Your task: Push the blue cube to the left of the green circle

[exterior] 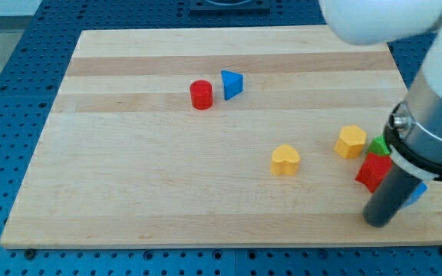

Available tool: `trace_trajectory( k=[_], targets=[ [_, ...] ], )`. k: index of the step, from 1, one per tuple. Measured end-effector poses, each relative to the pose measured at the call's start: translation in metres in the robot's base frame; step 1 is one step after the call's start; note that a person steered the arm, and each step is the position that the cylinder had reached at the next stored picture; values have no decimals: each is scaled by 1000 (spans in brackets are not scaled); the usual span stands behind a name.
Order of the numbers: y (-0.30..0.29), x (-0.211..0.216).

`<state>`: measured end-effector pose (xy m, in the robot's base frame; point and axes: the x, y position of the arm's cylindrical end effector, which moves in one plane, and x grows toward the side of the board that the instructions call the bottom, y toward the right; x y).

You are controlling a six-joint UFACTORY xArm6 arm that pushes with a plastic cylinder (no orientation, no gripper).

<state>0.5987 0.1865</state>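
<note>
My tip (377, 221) rests on the wooden board (167, 192) near its bottom right corner. A blue block (417, 194), mostly hidden behind the rod, shows just to the right of it. A green block (379, 146) peeks out above the rod, largely covered by the arm, so I cannot tell its shape. A red block (373, 172) lies between the green block and my tip, just up-left of the rod.
A yellow hexagon (351, 142) sits left of the green block. A yellow heart (285, 159) lies further left. A red cylinder (201, 94) and a blue triangle (232, 83) stand side by side toward the top middle. The arm covers the right edge.
</note>
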Motion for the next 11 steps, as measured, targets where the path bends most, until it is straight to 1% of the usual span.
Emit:
trace_trajectory(
  k=[2, 4, 6, 9, 11],
  targets=[
    [27, 16],
    [53, 18],
    [56, 16],
    [57, -13],
    [55, -20]
  ],
)
